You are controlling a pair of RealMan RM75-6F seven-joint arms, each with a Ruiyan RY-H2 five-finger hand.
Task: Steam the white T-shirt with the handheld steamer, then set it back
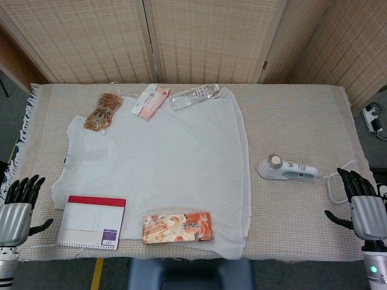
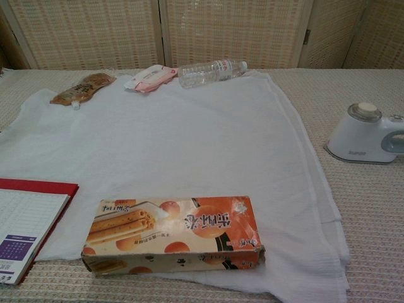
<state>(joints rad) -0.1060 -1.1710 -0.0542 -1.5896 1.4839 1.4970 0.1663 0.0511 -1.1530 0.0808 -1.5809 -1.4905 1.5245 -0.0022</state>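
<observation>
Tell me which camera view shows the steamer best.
The head view: the whole steamer shows there, handle and cord included, lying right of the T-shirt. The chest view cuts off its handle at the frame edge.

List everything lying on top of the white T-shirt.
On the white T-shirt: snack box, notebook, brown pouch, pink packet, water bottle, all at its edges. Whatever those items cover stays hidden.

table [image 1: 302, 109] w/ woven cloth, T-shirt [image 1: 175, 157], steamer [image 1: 284, 169]

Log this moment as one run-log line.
stage: before pickup | steamer: lying on table, right of T-shirt, untouched | left hand: open, empty | right hand: open, nearest steamer
</observation>
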